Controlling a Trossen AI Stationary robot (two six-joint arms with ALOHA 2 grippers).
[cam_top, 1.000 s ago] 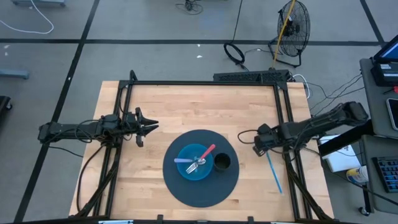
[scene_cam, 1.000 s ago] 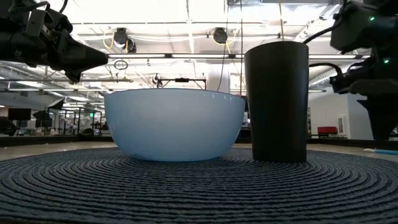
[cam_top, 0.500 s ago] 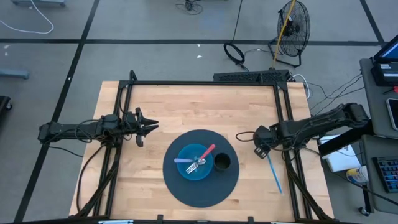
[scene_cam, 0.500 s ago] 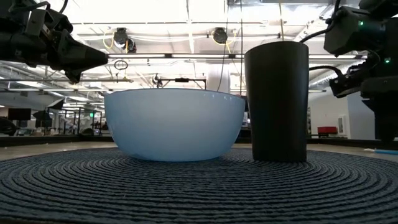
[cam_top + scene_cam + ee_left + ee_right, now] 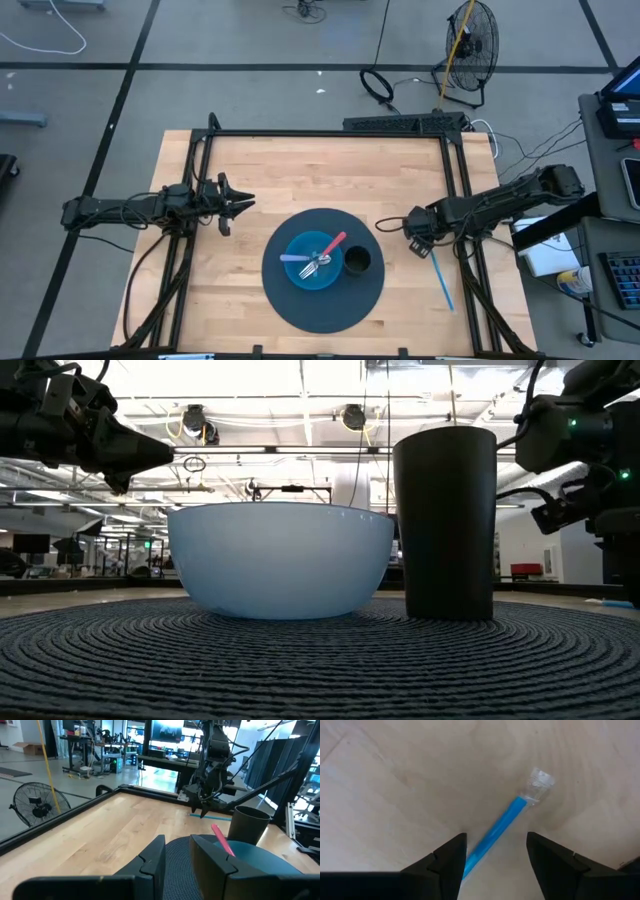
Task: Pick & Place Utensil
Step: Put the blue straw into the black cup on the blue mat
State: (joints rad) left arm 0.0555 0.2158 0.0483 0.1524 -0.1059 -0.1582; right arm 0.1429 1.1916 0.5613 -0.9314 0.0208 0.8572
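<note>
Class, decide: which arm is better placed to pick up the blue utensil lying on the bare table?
The right. Its claw is open directly over the blue utensil, fingers either side. The left claw sits across the mat, far away.

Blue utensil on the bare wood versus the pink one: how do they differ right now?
The blue utensil lies flat on the wood table, right of the round mat; the pink utensil rests in the blue bowl, leaning over its rim. The right gripper, fingers open, is over the blue one's clear end; no gripper is near the pink one. Both are slim with coloured handles.
</note>
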